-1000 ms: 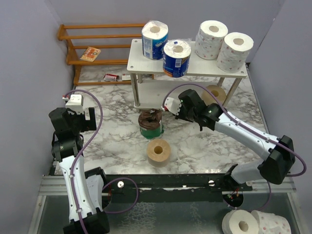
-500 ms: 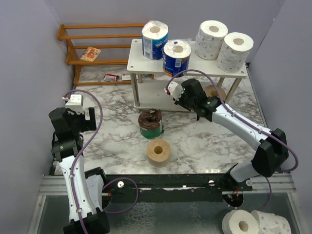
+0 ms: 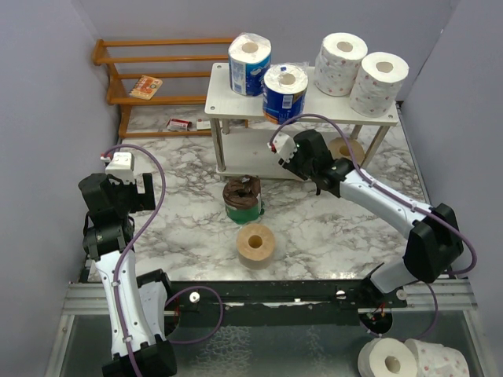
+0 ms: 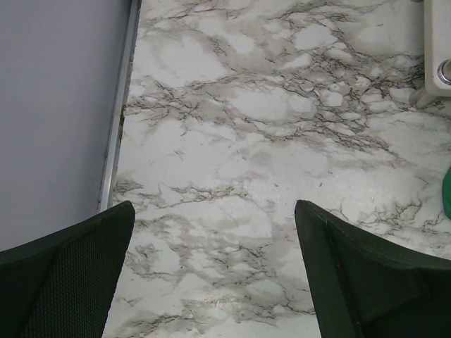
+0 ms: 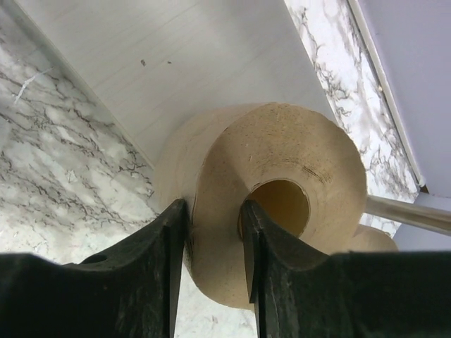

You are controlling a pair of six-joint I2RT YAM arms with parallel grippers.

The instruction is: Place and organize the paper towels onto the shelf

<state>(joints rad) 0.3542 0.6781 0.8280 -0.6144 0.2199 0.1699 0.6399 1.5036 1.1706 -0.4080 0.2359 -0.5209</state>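
My right gripper is letting go of a tan roll, one finger in its core and one outside. The roll is at the front edge of the shelf's lower tier. In the top view this gripper hides that roll. A second tan roll is just behind it, and a third stands on the table. The dark brown roll stands before the shelf. Two blue rolls and two white rolls stand on top. My left gripper is open and empty.
An orange slatted rack with a packet stands at the back left, with a small box on the table beside it. More white rolls lie below the table's front edge. Grey walls close both sides.
My right gripper has moved slightly back. The left arm has not moved.
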